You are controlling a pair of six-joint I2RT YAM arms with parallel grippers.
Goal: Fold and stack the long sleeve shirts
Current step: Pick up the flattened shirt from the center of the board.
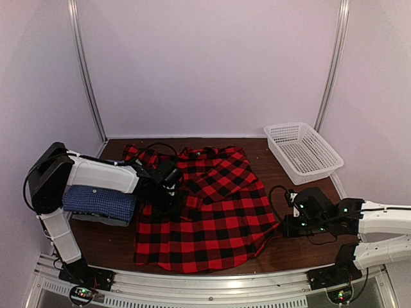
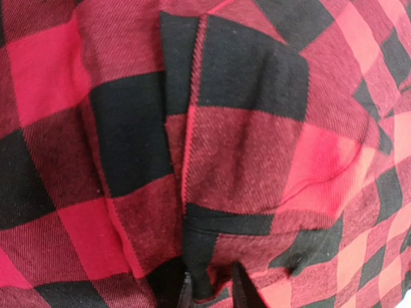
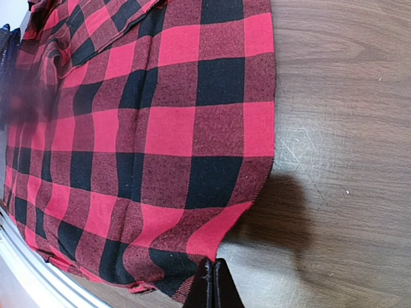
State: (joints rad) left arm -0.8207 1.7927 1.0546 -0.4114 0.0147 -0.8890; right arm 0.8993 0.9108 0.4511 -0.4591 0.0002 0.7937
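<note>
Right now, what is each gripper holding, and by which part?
Right gripper pinches the plaid shirt by its hem corner. Left gripper straddles a raised fold of it; grip unclear.

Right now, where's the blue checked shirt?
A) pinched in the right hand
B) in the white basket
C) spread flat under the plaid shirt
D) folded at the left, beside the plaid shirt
D: the blue checked shirt lies folded at the left, below the left arm and beside the spread red plaid shirt, far from the white basket at the right rear.
</note>
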